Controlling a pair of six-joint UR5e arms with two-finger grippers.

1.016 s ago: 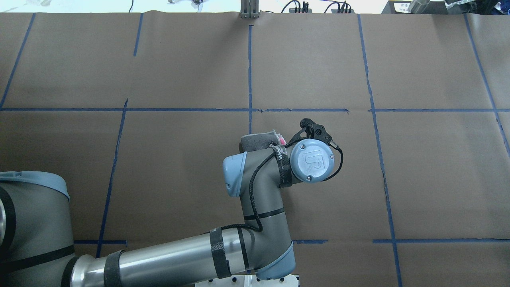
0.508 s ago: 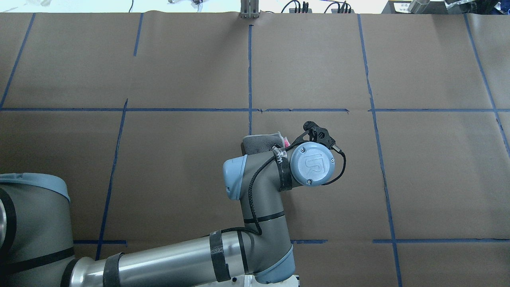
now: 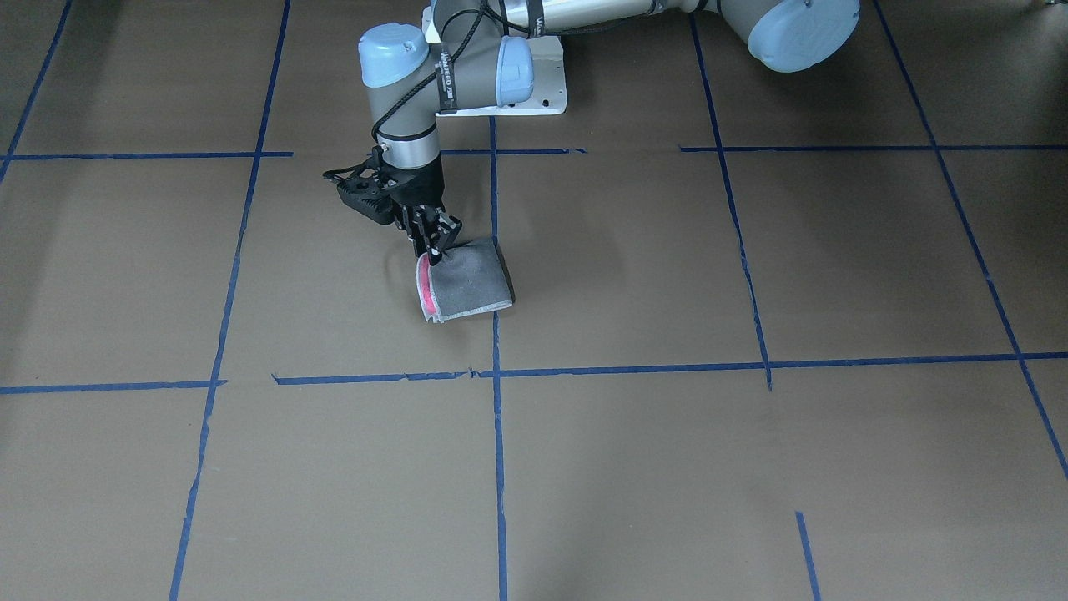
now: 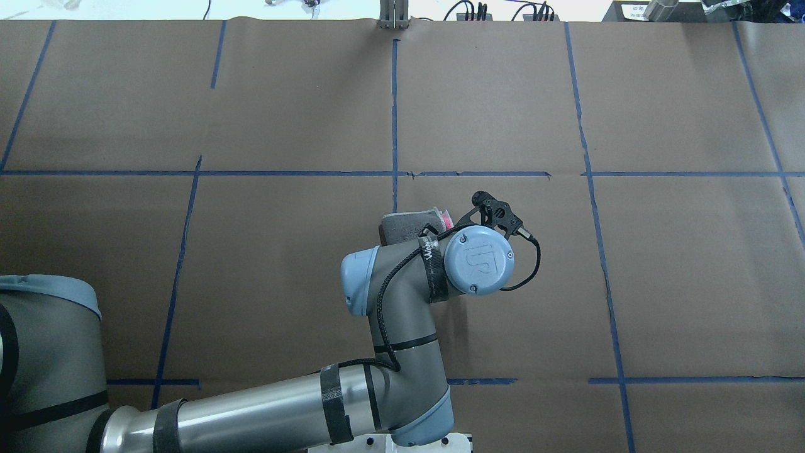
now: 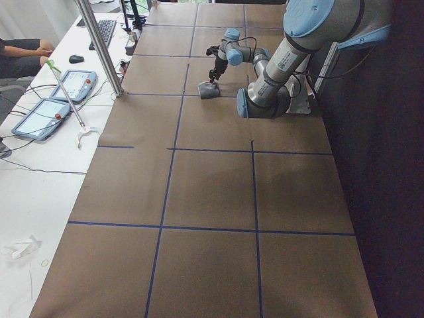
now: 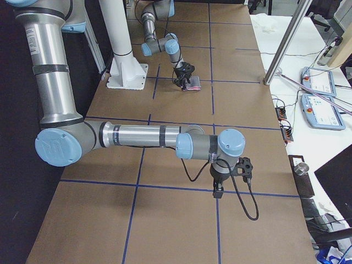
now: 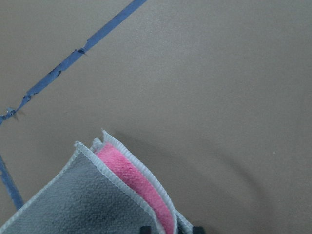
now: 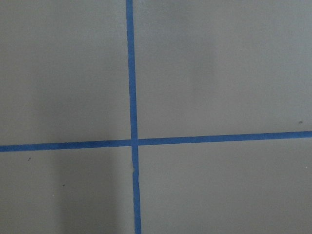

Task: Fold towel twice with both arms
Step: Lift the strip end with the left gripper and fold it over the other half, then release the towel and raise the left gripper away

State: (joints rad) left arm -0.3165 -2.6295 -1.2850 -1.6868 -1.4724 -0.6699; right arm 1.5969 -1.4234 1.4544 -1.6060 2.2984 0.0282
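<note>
The towel [image 3: 465, 286] lies folded small on the brown paper-covered table [image 3: 751, 459], grey face up with a pink layer showing at its open edge, just beside a blue tape line [image 3: 496, 401]. The left gripper [image 3: 434, 247] stands on its corner, fingers opening to let go of the hemmed layers. The right gripper [image 6: 218, 191], well apart from the towel, hangs over a tape crossing; whether its fingers are apart cannot be told.

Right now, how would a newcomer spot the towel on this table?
Look at the brown paper-covered table marked with blue tape lines; beside the centre line the left gripper is letting go of the towel. It is the only cloth there: a small folded square, grey outside, pink inside, whitish hem.
</note>
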